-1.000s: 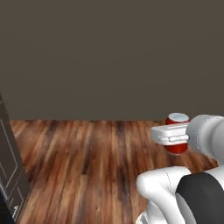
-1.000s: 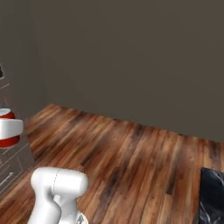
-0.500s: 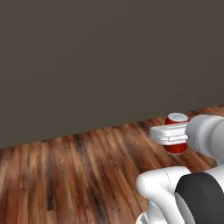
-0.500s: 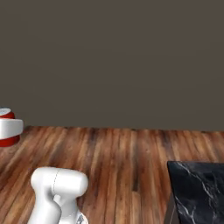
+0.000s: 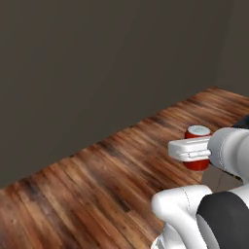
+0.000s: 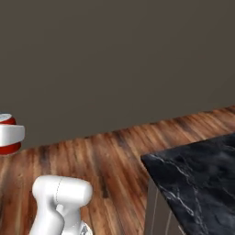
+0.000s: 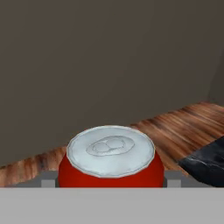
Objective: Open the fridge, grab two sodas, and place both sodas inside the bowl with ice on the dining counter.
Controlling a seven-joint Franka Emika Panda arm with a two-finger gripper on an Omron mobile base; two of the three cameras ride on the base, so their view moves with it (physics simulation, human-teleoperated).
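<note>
Red soda can (image 7: 111, 159) clamped between the gripper (image 5: 190, 149) fingers, carried in the air above the wood floor (image 5: 97, 185). Can upright, long axis vertical, silver top (image 7: 111, 149) facing up, red body below. Seen from the right base, the can (image 6: 8, 140) sits at the left edge. Black marble-veined dining counter (image 6: 197, 176) lower right, well apart from can. Plain dark grey wall (image 6: 119, 59) behind.

Flat, even rendered light with no clear source. The wall (image 5: 97, 58) is dim and dull; the floor (image 5: 97, 180) shows soft sheen, no hard shadows. Edges look slightly soft and pixelated, without glare or lens distortion.
</note>
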